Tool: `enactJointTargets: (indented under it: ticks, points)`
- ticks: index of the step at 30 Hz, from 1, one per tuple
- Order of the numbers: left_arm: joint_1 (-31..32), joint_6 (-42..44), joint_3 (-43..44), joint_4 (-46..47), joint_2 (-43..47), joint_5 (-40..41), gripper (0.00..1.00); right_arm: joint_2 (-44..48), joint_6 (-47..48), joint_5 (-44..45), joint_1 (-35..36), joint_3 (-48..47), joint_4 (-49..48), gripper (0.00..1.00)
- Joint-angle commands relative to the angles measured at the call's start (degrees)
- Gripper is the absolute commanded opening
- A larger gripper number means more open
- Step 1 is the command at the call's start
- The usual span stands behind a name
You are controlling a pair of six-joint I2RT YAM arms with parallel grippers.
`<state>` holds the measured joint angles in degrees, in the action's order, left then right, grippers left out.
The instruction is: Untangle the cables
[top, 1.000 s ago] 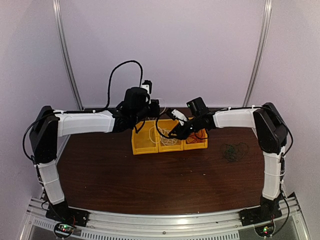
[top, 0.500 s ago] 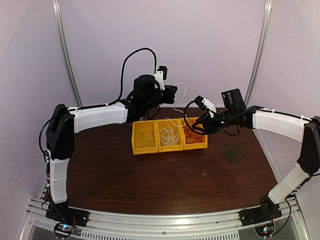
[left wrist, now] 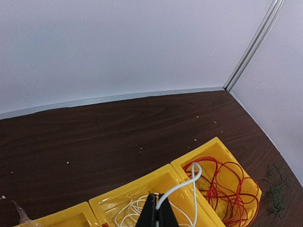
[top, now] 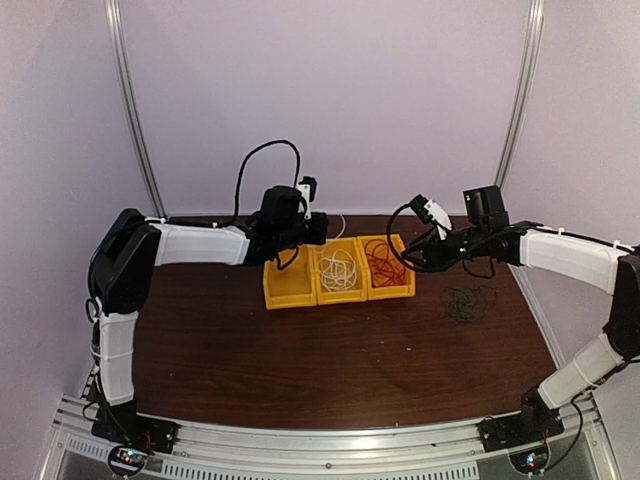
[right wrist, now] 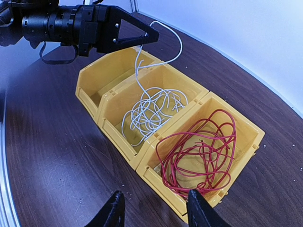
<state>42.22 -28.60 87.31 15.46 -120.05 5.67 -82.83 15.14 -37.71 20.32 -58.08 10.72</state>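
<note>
Spreading across the lower half of the top view, the dark surface [top: 300, 360] carries three yellow bins [top: 290, 298] in a row near its far edge, about mid-frame. The left bin looks empty. The white wire [top: 338, 270] lies heaped in the middle bin and the red wire [top: 382, 265] coils in the right bin. The green wire [top: 468, 302] sits in a loose knot on the bare surface at the right of the frame, apart from the bins.

The left fingers [left wrist: 150, 213] are pinched together on a single strand of the white wire above the middle bin. A short hook of it curls up past the tips, and the rest trails down into the heap. The right fingers [right wrist: 112, 213] stand apart with nothing between them, hovering just off the bin that holds the red wire.

From where I stand these wires look feather-light and limp, yet springy enough to keep their loops. The smooth jacket could slip through a weak pinch. I'd say the best hold is one strand near a free end or at the heap's edge. A grab into the middle would likely bring several loops up together. A snagged loop might also drag a bin along.
</note>
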Motion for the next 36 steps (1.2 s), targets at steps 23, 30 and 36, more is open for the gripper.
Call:
enactJointTargets:
  ticks: [23, 30, 36]
  points:
    - [0.3, -5.9, 2.2, -3.1, -6.7, -3.7, 0.0, -0.9, -0.6, -4.3, -2.5, 0.5, -2.1, 0.47]
    - [0.3, -6.1, 4.7, -5.9, -7.6, -4.5, 0.01, -1.8, -1.2, -5.9, -3.8, -0.3, -1.4, 0.47]
    - [0.3, -5.1, 5.2, -7.0, -5.2, -3.8, 0.32, -0.9, -0.9, -5.9, -5.0, -0.8, -0.3, 0.47]
